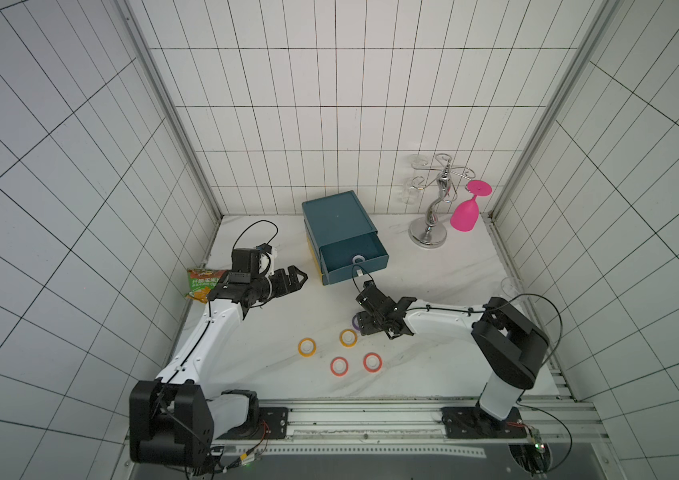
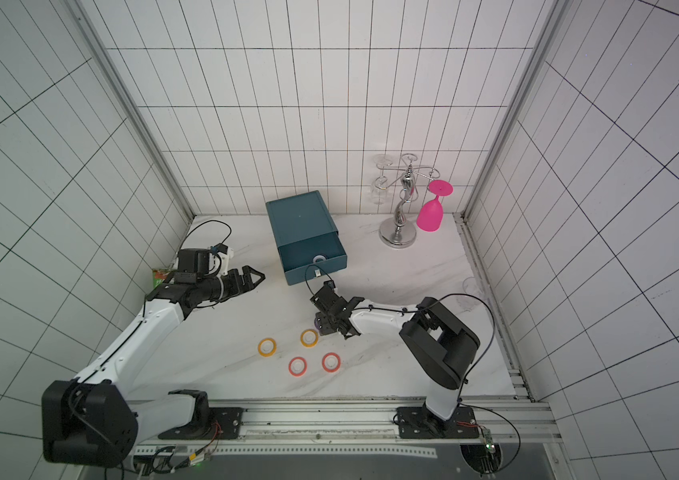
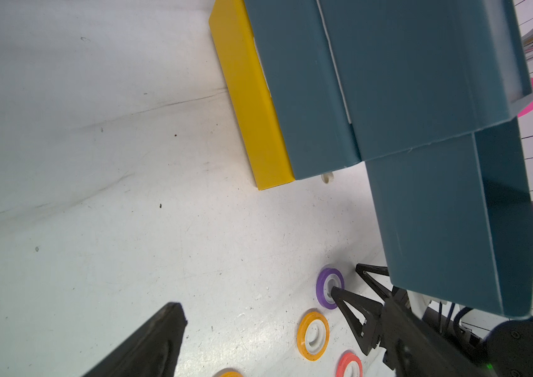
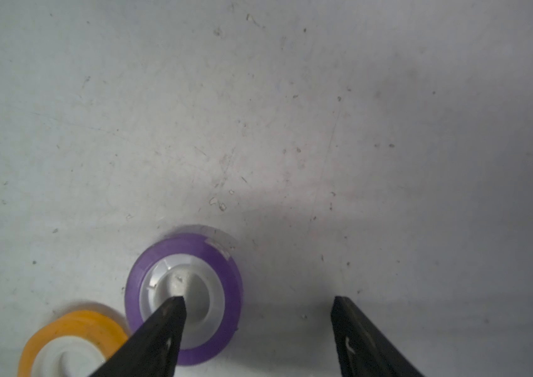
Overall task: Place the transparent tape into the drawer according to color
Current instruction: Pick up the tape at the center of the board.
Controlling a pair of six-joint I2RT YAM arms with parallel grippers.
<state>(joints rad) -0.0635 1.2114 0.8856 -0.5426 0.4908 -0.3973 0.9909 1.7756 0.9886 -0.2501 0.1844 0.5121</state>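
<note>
Right fingers (image 4: 160,333) seemingly straddle purple tape (image 4: 233,293) on scuffed tabletop (image 4: 258,114) within tiled walls (image 1: 329,124).

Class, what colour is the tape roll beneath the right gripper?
Purple; the roll shows best in the right wrist view.

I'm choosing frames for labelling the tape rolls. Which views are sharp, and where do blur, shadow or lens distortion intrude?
Both top views: sharp and evenly lit, but the wide lens bends the wall grid. Left wrist view: the drawer, close to the lens, looks soft and smeared. Right wrist view: the purple roll is slightly soft, and grey shadow dims the table beside it.
</note>
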